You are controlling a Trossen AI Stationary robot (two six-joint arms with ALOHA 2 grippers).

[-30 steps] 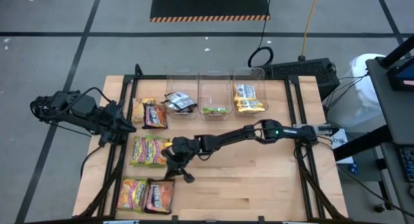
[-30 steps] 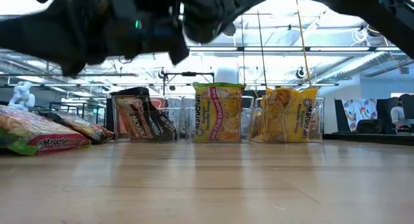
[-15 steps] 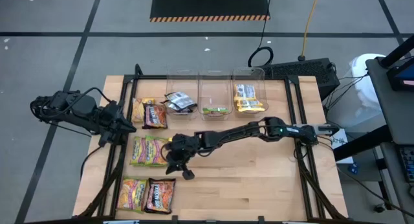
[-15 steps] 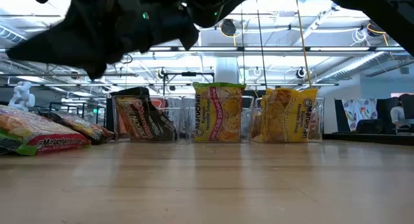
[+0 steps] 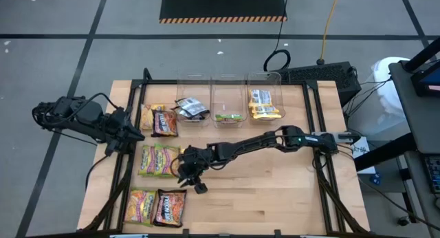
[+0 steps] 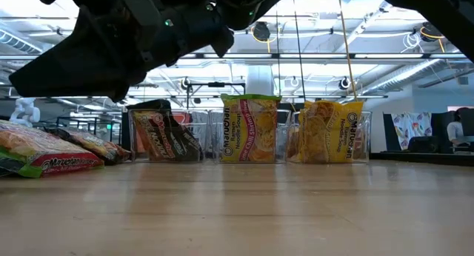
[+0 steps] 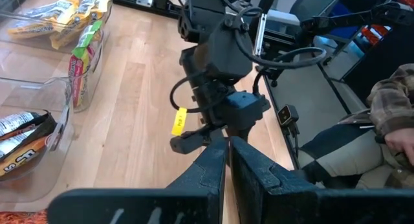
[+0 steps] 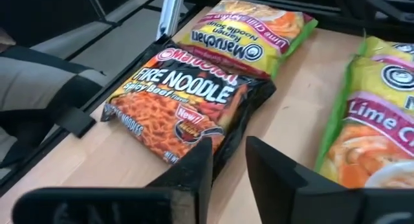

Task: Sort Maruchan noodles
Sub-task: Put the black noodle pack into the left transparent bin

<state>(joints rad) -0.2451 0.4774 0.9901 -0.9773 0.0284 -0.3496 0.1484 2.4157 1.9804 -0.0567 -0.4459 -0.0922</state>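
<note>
Only right wrist view reads black packet (image 8: 187, 104) label.

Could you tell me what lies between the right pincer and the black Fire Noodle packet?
Only bare wood: in the right wrist view, the right pincer hangs just short of the Fire Noodle packet.

The lime packet (image 8: 381, 120) is cut off by the right wrist view's edge.

Right tool (image 8: 228, 164) parted above the black Fire Noodle packet (image 8: 184, 104); lime-green packets (image 8: 372, 123) beside it.
</note>
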